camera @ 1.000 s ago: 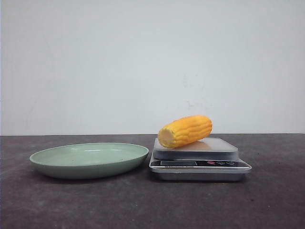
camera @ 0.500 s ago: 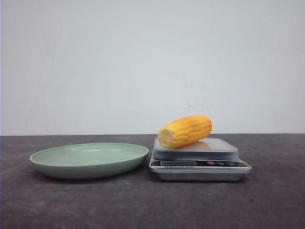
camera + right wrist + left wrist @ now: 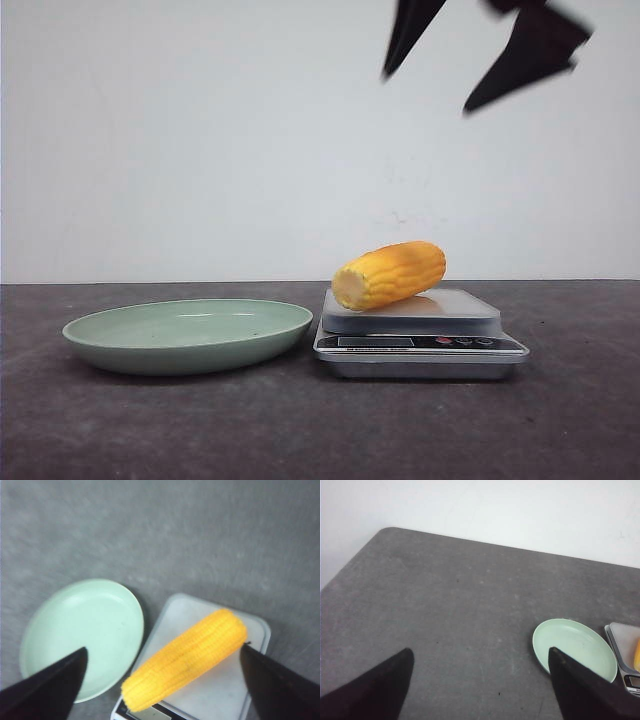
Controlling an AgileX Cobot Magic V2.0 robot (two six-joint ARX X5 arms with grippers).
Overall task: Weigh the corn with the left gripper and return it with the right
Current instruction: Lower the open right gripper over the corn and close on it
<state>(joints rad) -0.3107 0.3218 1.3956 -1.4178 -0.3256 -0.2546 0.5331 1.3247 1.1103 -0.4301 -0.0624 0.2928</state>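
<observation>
- Corn lies on its side on the scale, pale cut end twd the plate; nothing gripping it.
- We see the scale's silver platform w/ a dark display strip along its front edge, buttons at one end.
- Pale green plate sits just beside the scale on the robot's left, rims near but apart in the front view; in the right wrist view the gap is too slim for us to call.
- Table is dark grey, matte, lightly speckled; rounded corner shows in the left wrist view.
- Backdrop: plain white wall, a few faint scuffs above the corn.
- Right gripper hangs high above the scale, well clear of the corn, fingers spread apart; slightly motion-blurred.
- In the right wrist view we see its two black fingertips flanking corn + plate from above.
- Left gripper is over bare table, well away from plate, fingers wide apart, holding nothing.
</observation>
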